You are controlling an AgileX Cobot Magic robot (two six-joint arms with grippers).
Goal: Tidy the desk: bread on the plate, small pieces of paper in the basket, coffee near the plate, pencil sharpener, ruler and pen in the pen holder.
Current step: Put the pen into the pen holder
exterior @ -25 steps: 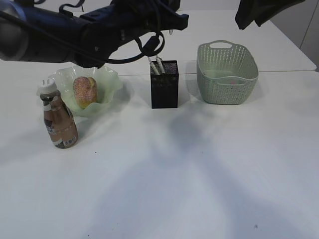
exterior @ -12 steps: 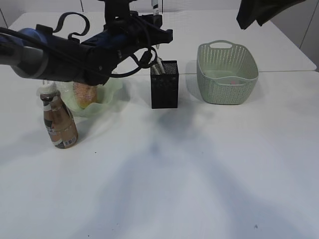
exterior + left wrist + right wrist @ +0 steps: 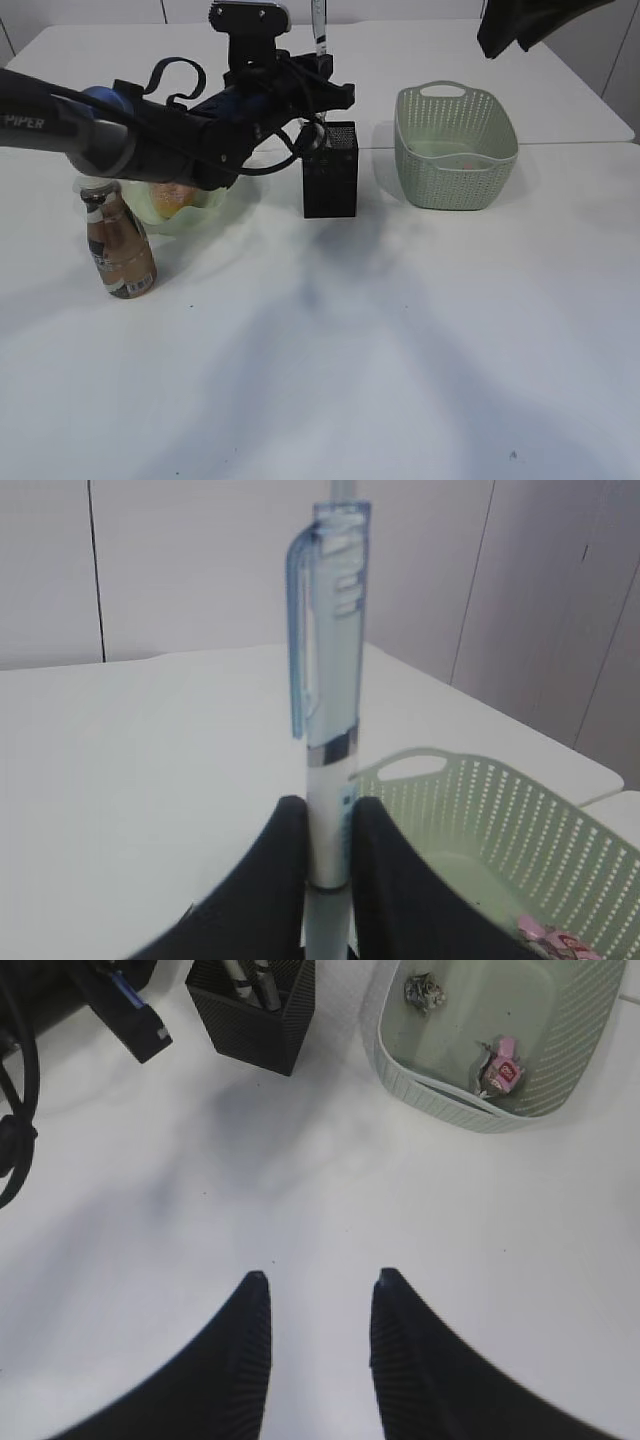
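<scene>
Desk items mostly sorted, pale blue clip pen upright above the black mesh pen holder.
Speckled bun sits in the wavy green dish; brown coffee bottle stands beside it; sage basket holds paper scraps.

The pen is glossy translucent pale-blue plastic, the basket matt perforated plastic, the holder black mesh, the plate translucent, and the desk smooth matt white

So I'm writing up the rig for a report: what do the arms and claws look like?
The left arm is dark, glossy and tubular, with white "PIPER" lettering, looped black cables and a black camera housing on top. Both claws, left claw and right claw, have matte black curved fingers.
</scene>
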